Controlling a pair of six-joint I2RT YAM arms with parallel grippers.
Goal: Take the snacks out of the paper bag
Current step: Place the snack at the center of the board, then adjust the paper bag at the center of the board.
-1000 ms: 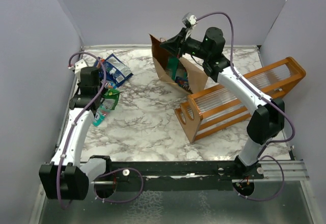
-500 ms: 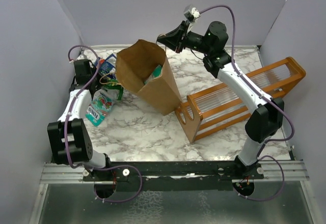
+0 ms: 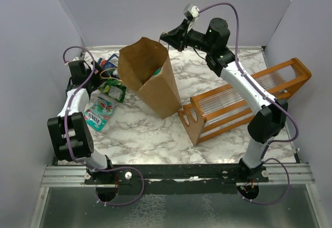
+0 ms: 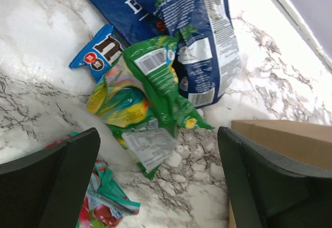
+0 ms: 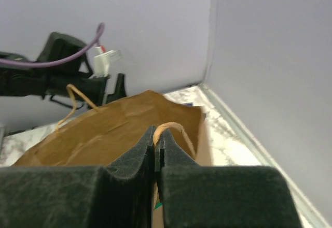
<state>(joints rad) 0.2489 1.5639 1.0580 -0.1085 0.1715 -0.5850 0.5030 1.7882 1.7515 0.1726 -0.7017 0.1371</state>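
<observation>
**A:** The right gripper [image 5: 157, 153] is pinched tight on one twisted handle [image 5: 175, 128] of the paper bag [image 3: 150, 83]. The bag leans with its mouth up, in the middle of the marble table [image 3: 155, 134].

**B:** That's my worry. If the whole bag hangs from that one thin loop, the paper cord could tear or slide out of the pinch, and the bag drops.

**A:** Left gripper [image 4: 158, 134]?

**B:** Spread wide, holding nothing, hovering over the snacks already out: a green packet [image 4: 155, 77], a small blue M&M's packet [image 4: 96, 52], a big blue-and-white packet [image 4: 197, 26] and a teal packet [image 4: 104, 207].

**A:** A bit of teal [image 3: 157, 73] shows inside the mouth, so I'd say it isn't empty.

**B:** Right. Reaching in could crush the creased wall and bury that packet. The other handle loop [image 5: 72, 101] sits close to the left arm, so it could snag.

**A:** And the orange wooden rack [image 3: 244, 101]?

**B:** It's just beside the bag's base. A swing that way could knock it.
</observation>
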